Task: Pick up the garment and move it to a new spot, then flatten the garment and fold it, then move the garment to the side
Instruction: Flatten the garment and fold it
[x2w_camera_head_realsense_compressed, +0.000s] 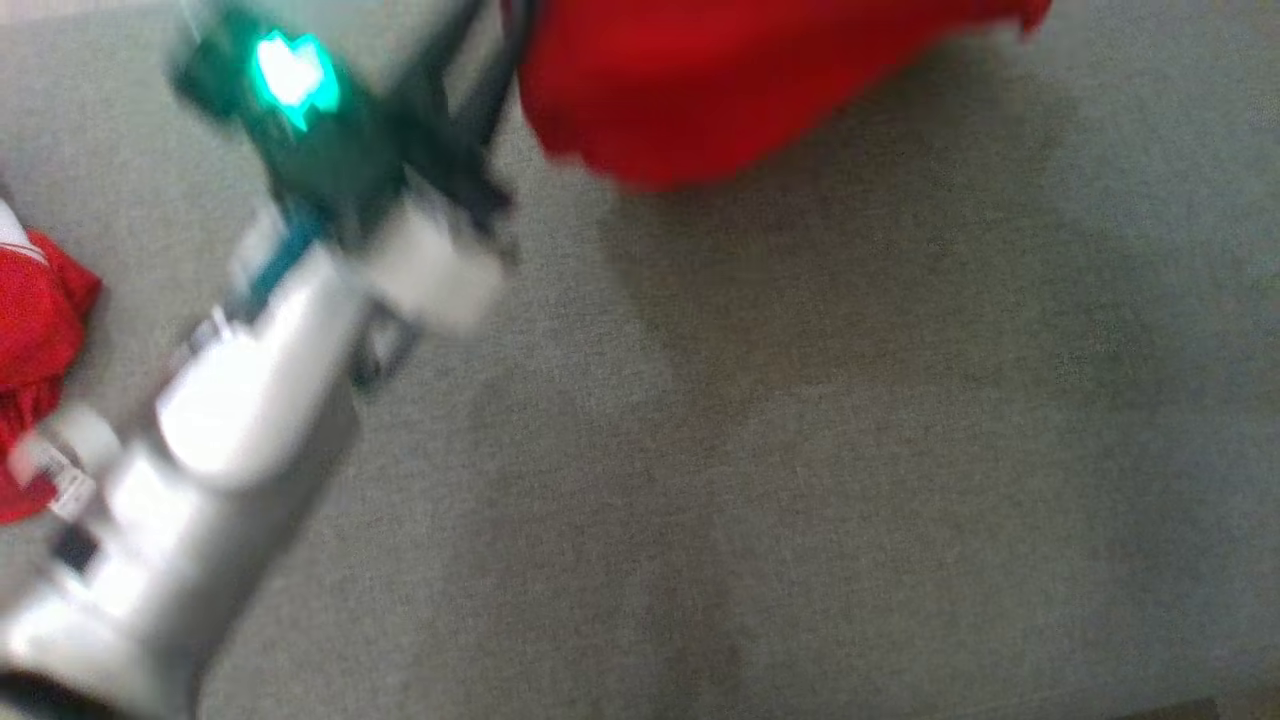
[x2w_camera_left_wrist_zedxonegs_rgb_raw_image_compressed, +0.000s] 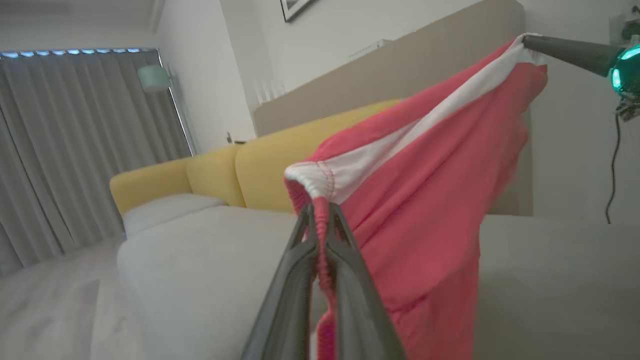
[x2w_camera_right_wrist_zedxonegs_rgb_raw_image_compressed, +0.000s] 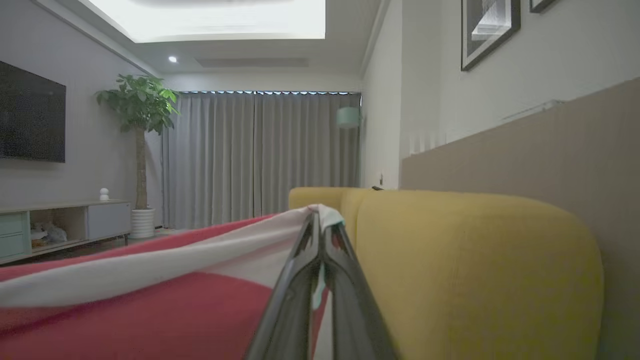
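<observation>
Garment (x2w_camera_left_wrist_zedxonegs_rgb_raw_image_compressed: 425, 225) first: it is up in the air over the big sofa (x2w_camera_head_realsense_compressed: 800, 450), not lying on the seat.

The sofa is the biggest thing. It has a grey seat and yellow backs.

The garment comes next. It is red with a white band (x2w_camera_left_wrist_zedxonegs_rgb_raw_image_compressed: 400, 145) along the top. It hangs down like a curtain toward the back edge of the seat. I cannot tell if its bottom touches the seat.

The pale left arm (x2w_camera_head_realsense_compressed: 200, 450) reaches in from the front left corner of the seat. It looks smeared in the head view.

The left gripper (x2w_camera_left_wrist_zedxonegs_rgb_raw_image_compressed: 320, 207) has its jaws pressed together on one end of the white band. The right gripper (x2w_camera_right_wrist_zedxonegs_rgb_raw_image_compressed: 320, 217) has its jaws pressed together on the other end. The band is pulled fairly straight between them.

Another red cloth (x2w_camera_head_realsense_compressed: 30, 330) sits bunched up at the left edge of the seat, well apart from the held one.

I think this is the first step: pick up and carry. Next, both arms should go together to a bare part of the seat. Then they should go down slowly so the garment lands flat. If one arm goes faster, the band could slip out or the cloth could bunch up.
</observation>
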